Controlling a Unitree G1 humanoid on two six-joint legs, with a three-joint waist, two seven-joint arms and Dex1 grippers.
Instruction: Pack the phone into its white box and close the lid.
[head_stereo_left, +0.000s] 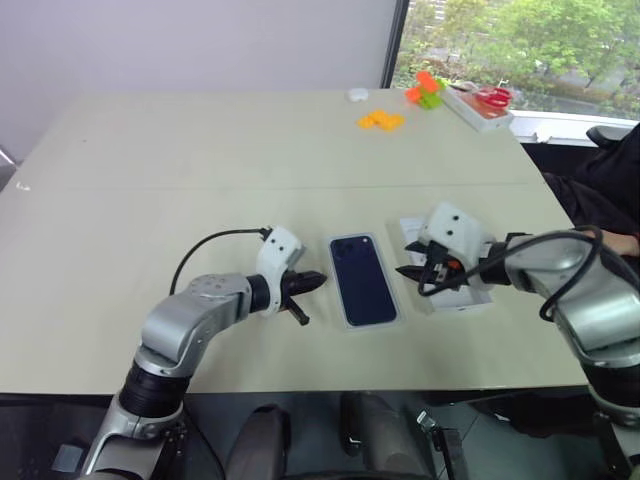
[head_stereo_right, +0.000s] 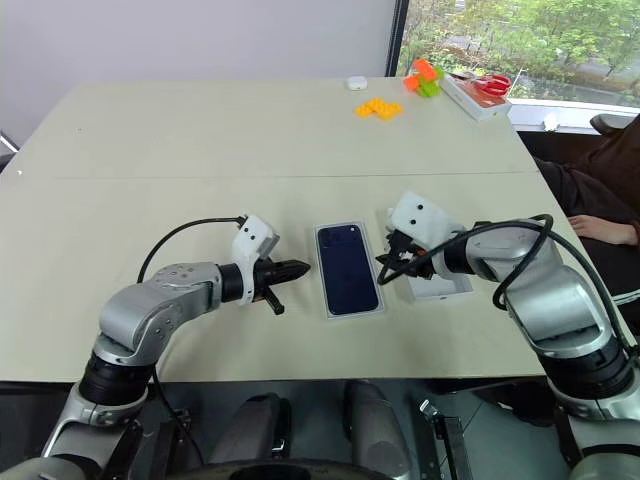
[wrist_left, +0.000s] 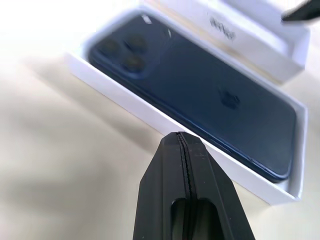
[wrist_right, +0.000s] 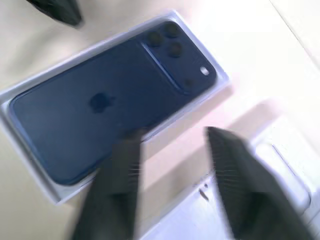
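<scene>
left gripper (head_stereo_left: 312, 284): pressed together, holding nothing, just beside my box
phone (head_stereo_left: 362, 279): already lying in the white box (head_stereo_left: 346, 318), so that bit's done
right gripper (wrist_right: 172, 165): spread, empty
lid: the white piece under my right gripper, i still need it on

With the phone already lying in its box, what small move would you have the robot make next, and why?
Probably lower the right gripper onto the white piece beside the white box and close on it. The phone lies flat in that box, uncovered, and this gripper hangs open just above that piece, which seems to be the lid. The left gripper, shut, is off to the box's other side.
</scene>
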